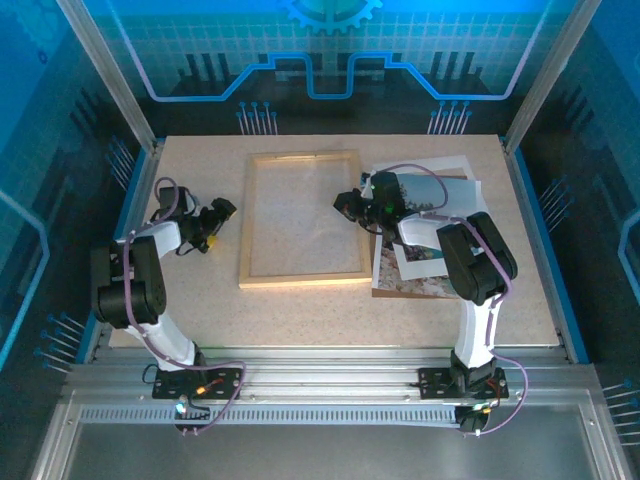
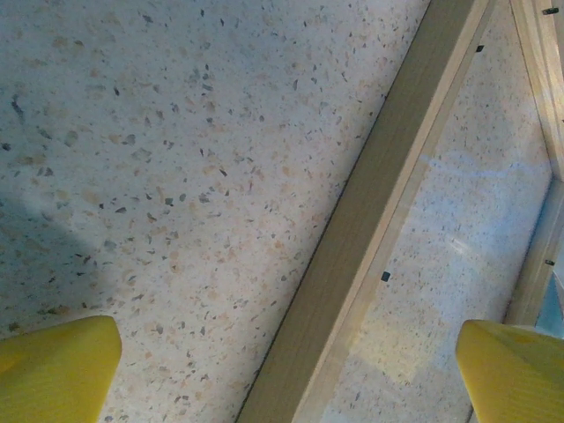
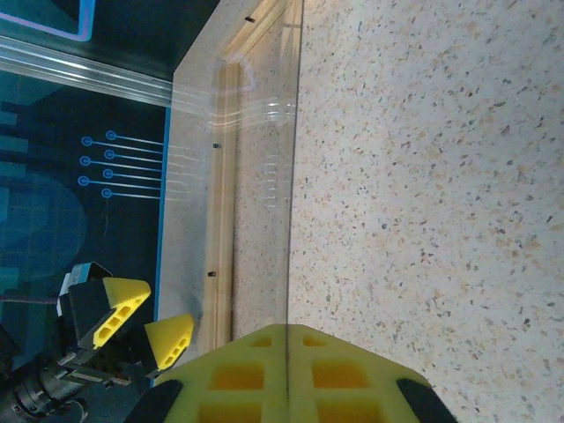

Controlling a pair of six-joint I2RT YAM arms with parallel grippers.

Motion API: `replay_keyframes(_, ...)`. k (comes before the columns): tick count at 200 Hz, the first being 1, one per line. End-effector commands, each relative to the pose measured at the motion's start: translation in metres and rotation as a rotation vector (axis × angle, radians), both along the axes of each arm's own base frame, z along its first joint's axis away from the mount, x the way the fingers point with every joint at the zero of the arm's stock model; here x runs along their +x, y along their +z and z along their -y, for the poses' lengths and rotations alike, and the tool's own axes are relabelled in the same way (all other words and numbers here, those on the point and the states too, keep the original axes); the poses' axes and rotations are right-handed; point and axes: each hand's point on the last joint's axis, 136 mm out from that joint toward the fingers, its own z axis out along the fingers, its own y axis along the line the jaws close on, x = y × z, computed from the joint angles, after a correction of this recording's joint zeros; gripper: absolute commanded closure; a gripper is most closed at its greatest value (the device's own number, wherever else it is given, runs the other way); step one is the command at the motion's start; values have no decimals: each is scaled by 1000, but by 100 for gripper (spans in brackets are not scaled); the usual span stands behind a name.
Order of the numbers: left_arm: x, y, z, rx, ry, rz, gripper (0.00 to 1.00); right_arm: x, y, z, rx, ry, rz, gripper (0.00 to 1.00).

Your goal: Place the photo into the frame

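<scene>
Lab test cell — aluminium rails (image 1: 320, 368), blue panels (image 1: 400, 40).

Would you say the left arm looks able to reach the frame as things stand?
Probably yes: the left gripper is open just left of the frame, with bare table between them and nothing lying in the way.

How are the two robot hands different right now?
The left gripper has its fingers spread wide; the right gripper has its fingers pressed together. The left is by the frame's left side, the right by its right side. Both have yellow fingers.
</scene>
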Motion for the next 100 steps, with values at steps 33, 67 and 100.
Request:
replay_keyframes(33,1,-2,9,-4,-52,-1,1,7,17,8,-23,14,59,100)
replay_keyframes(67,1,-2,9,-1,-54,-3,1,10,22,5,-32,47,68,100)
replay_keyframes(100,1,-2,9,-3,-57,-4,1,13,22,0,-23,75,62,100)
